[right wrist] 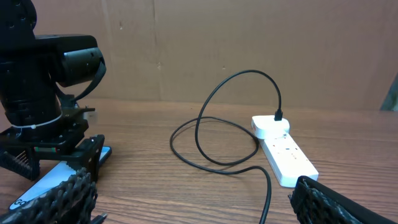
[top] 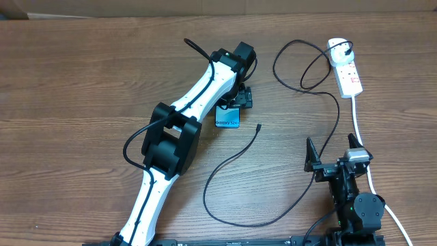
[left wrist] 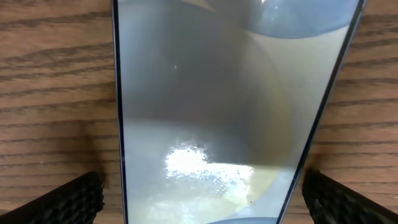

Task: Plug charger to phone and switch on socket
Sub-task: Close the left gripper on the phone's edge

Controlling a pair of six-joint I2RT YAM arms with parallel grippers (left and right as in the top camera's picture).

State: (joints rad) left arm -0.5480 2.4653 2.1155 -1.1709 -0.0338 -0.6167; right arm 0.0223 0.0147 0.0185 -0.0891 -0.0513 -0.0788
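Left of centre on the wooden table (top: 82, 75), the left gripper (top: 235, 102) is reaching down with its fingers (left wrist: 68, 199) spread, unclenched, to either side of the phone (top: 227, 117), whose blue screen is glowing. Just right of it, the charger (top: 232, 158) is trailing its connector tip (top: 259, 126) loose on the wood, near the phone but apart. Farther right, the right gripper (top: 332, 160) is sitting released and empty, while the socket (top: 347, 68) is lying at the far corner, the charger's plug seated in its end.

The phone (top: 228, 117) lies mostly hidden beneath the left claw (top: 237, 101); between its jaws, both phone ends run off-frame, screen blurred.
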